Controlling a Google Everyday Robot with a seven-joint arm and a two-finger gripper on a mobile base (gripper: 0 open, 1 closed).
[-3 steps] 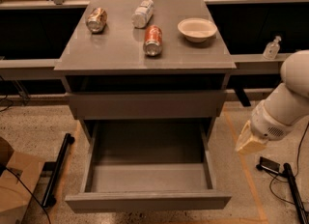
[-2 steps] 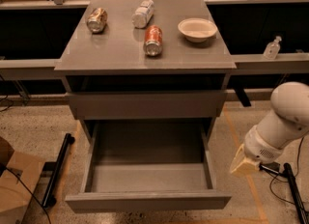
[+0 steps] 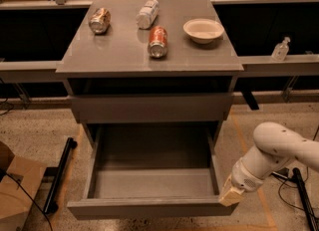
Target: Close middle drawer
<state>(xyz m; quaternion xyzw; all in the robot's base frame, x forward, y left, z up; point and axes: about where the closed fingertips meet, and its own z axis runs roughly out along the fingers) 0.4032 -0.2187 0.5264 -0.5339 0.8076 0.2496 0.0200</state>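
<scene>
Progress looked close to zero in the one cam view. The middle drawer [image 3: 149, 208] was pulled a long way out of the grey cabinet [image 3: 124, 56], toward the cam. It sat low in the middle of the view, right under the top drawer front [image 3: 149, 106]. My guess: the whole push was left to do, and the job would be done only when that front sat flat w/ the cabinet.

The gripper [image 3: 231, 195] was low on the right side, at the end of the white arm [image 3: 279, 148]. Its tan tip was at the drawer's right front corner, touching it or just beside it; I couldn't tell which. I also couldn't tell if the gripper was wide or narrow. It held nothing that I could see.

The drawer was wide & shallow, dull grey, w/ a plain flat front & no handle. I saw nothing inside it, just a bare grey floor. The bottom drawer was hidden under it.

On top of the cabinet were a red can [image 3: 158, 41], a brownish can [image 3: 99, 20], a white bottle [image 3: 147, 14] lying down & a bowl [image 3: 203, 29]. None of them was near the drawer's path.
</scene>
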